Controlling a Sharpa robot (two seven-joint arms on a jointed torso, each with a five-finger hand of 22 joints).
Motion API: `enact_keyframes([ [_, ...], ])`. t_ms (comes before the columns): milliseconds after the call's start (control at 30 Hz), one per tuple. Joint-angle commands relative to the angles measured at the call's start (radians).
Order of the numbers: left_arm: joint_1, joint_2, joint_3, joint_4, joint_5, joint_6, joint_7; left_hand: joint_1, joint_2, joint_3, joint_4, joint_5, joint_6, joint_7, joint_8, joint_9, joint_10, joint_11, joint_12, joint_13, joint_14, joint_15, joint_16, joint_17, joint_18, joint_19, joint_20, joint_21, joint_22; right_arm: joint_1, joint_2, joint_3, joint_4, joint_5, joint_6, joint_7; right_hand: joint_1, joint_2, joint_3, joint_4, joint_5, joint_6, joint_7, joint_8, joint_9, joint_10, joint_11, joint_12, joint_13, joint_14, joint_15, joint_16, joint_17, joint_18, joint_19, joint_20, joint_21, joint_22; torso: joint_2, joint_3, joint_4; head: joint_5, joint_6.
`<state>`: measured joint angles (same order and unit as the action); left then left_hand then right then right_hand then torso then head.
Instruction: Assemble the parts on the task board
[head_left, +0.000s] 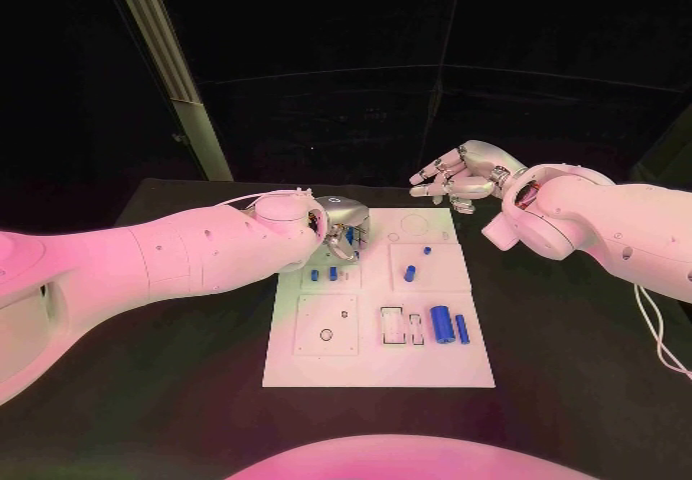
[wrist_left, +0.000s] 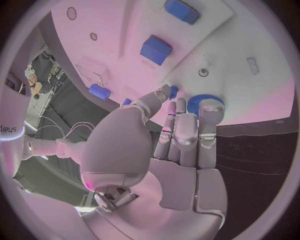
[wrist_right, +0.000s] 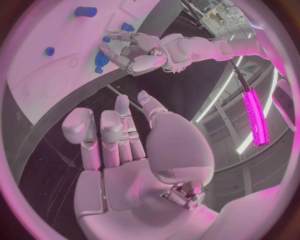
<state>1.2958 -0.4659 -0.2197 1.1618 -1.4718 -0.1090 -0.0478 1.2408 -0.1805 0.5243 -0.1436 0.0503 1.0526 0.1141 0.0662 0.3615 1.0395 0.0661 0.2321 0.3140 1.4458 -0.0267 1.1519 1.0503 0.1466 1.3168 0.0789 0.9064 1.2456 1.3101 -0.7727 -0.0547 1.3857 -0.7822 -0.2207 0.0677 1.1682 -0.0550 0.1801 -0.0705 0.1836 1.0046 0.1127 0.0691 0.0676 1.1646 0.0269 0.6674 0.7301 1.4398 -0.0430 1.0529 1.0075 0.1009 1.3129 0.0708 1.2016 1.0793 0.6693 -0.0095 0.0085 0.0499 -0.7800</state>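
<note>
The left hand (head_left: 340, 232) is reaching over the white board's (head_left: 378, 372) far left corner, fingers (wrist_left: 210, 111) touching a round blue part (wrist_left: 197, 101); whether gripped, I cannot tell. The right hand (head_left: 459, 172) is hovering beyond the board, fingers loosely spread, holding nothing.

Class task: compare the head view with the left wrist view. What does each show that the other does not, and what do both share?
Head view alone: the right hand open above the table beyond the task board's far edge, and the board's near half with two long blue parts. Left wrist view alone: the left hand's fingers touching a ridged blue wheel. Both: the left hand at the board's far end among small blue parts.
</note>
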Motion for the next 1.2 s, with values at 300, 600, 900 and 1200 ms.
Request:
enact_keyframes([
  [300, 0.001, -0.001, 0.001, -0.002, -0.014, 0.050, -0.019, 0.012, 0.010, 0.001, 0.005, 0.000, 0.018, 0.000, 0.008, -0.009, 0.005, -0.001, 0.001, -0.017, 0.016, 0.001, 0.031, 0.026, -0.021, 0.006, 0.000, 0.013, 0.009, 0.002, 0.003, 0.001, 0.000, -0.002, -0.003, 0.009, -0.010, -0.002, 0.002, -0.003, 0.005, -0.004, 0.001, -0.006, -0.001, 0.009, 0.003, -0.007, -0.002, 0.005, 0.000, -0.005, 0.003, 0.007, -0.001, -0.003, -0.002, 0.003, -0.001, 0.0002, -0.0004, 0.001, 0.000],
  [600, -0.001, 0.003, 0.001, -0.007, -0.014, 0.061, -0.016, 0.024, 0.038, 0.010, 0.010, -0.001, 0.046, -0.003, 0.016, -0.020, 0.036, -0.007, 0.018, -0.039, 0.031, 0.002, 0.068, 0.058, -0.025, 0.016, 0.002, 0.048, 0.032, 0.002, 0.005, 0.001, -0.001, -0.002, -0.001, 0.009, -0.012, -0.002, 0.002, -0.003, 0.005, -0.004, 0.001, -0.006, -0.001, 0.010, 0.003, -0.007, -0.003, 0.006, 0.000, -0.005, 0.004, 0.007, -0.001, -0.003, -0.002, 0.003, 0.000, 0.0002, -0.0005, 0.000, -0.001],
  [900, -0.003, 0.007, 0.001, -0.016, -0.011, 0.054, -0.008, 0.032, 0.064, 0.015, 0.011, -0.002, 0.067, -0.005, 0.017, -0.029, 0.061, -0.012, 0.029, -0.059, 0.036, 0.002, 0.080, 0.063, -0.028, 0.022, 0.002, 0.071, 0.047, 0.002, 0.006, 0.001, -0.001, -0.002, 0.000, 0.009, -0.013, -0.002, 0.002, -0.002, 0.005, -0.004, 0.001, -0.006, -0.001, 0.011, 0.003, -0.007, -0.004, 0.007, 0.000, -0.004, 0.006, 0.007, 0.001, -0.003, -0.001, 0.005, 0.000, 0.0001, -0.0002, 0.001, -0.002],
  [1200, -0.005, 0.008, 0.001, -0.020, -0.004, 0.026, 0.003, 0.025, 0.065, 0.009, 0.015, -0.002, 0.064, -0.003, 0.009, -0.037, 0.071, -0.011, 0.030, -0.071, 0.037, 0.002, 0.084, 0.064, -0.030, 0.027, 0.002, 0.084, 0.056, 0.002, 0.008, 0.001, -0.001, -0.002, 0.001, 0.009, -0.013, -0.002, 0.002, -0.002, 0.005, -0.004, 0.001, -0.006, -0.001, 0.011, 0.003, -0.007, -0.004, 0.007, 0.000, -0.004, 0.006, 0.007, 0.001, -0.003, -0.001, 0.005, -0.001, 0.0004, -0.0002, 0.000, 0.000],
])
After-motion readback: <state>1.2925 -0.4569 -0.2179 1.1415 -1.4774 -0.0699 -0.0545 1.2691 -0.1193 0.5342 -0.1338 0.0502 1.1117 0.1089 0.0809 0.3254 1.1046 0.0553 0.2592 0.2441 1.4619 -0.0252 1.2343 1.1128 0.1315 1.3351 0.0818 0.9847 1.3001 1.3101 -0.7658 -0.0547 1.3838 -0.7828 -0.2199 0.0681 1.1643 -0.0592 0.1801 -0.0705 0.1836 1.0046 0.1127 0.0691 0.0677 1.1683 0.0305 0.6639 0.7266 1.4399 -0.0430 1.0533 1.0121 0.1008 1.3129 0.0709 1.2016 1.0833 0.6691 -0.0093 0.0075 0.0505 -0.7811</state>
